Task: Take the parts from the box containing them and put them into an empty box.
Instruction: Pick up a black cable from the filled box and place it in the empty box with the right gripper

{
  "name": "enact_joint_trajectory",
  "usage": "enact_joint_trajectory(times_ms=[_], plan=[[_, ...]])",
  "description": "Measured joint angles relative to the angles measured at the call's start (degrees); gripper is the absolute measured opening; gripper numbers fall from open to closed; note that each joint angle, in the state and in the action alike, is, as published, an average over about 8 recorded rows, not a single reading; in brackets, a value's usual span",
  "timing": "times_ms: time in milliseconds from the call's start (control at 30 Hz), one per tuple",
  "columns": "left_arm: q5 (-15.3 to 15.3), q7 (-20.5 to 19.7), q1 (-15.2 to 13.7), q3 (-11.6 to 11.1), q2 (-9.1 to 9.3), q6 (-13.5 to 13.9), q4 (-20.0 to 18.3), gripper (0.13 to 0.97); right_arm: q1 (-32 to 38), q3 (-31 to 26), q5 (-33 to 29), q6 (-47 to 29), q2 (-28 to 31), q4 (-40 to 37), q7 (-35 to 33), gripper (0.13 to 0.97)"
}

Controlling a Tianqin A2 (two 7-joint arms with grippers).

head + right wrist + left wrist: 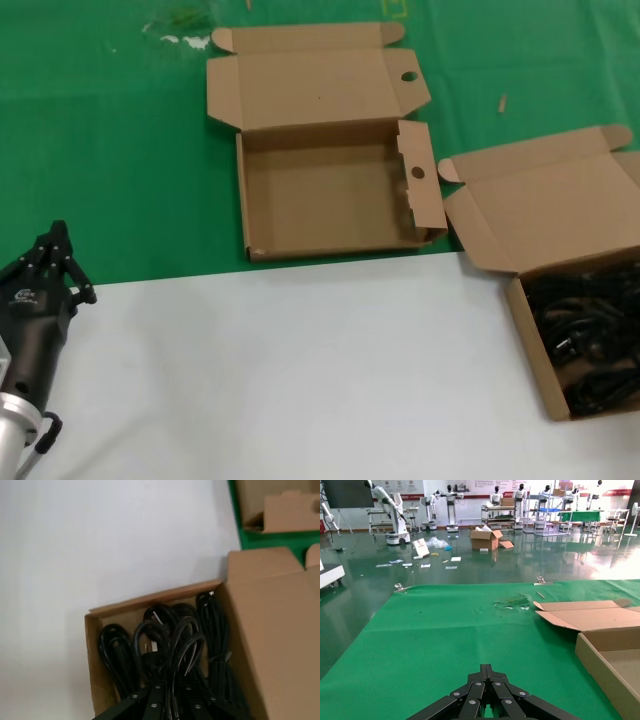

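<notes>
Several tangled power cables (170,645) sit directly below the right gripper (172,700), grip state unclear, so extra cables could snag.

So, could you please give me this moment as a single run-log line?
left end effector: shut, idle at table edge | right end effector: above cables in full box | empty box: nothing inside

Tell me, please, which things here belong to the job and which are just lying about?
Job:
- cables bundled in the plain-flap box
- empty box with holes in its flaps
- right tool, shut, over the cables
- left tool, shut, over the green mat

Lying about:
- green mat
- white scraps on the mat
- cardboard bit
</notes>
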Motion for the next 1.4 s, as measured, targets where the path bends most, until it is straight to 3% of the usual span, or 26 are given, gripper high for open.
enact_joint_trajectory(times_ms=[400,700,1133,1400], plan=[[0.0,0.0,0.0,0.0,0.00,0.0,0.0,0.140,14.9,-3.0,3.6,-11.2,-2.5,6.3,12.6,0.157],[0.0,0.0,0.0,0.0,0.00,0.0,0.0,0.140,25.0,-7.1,4.5,-11.9,-11.9,7.5,19.5,0.155],[0.0,0.0,0.0,0.0,0.00,0.0,0.0,0.140,29.4,-13.3,-3.8,-1.8,-29.5,-5.4,13.4,0.154],[0.0,0.0,0.0,0.0,0.00,0.0,0.0,0.140,29.8,-15.7,-6.1,4.1,-36.8,-16.0,7.1,0.154]])
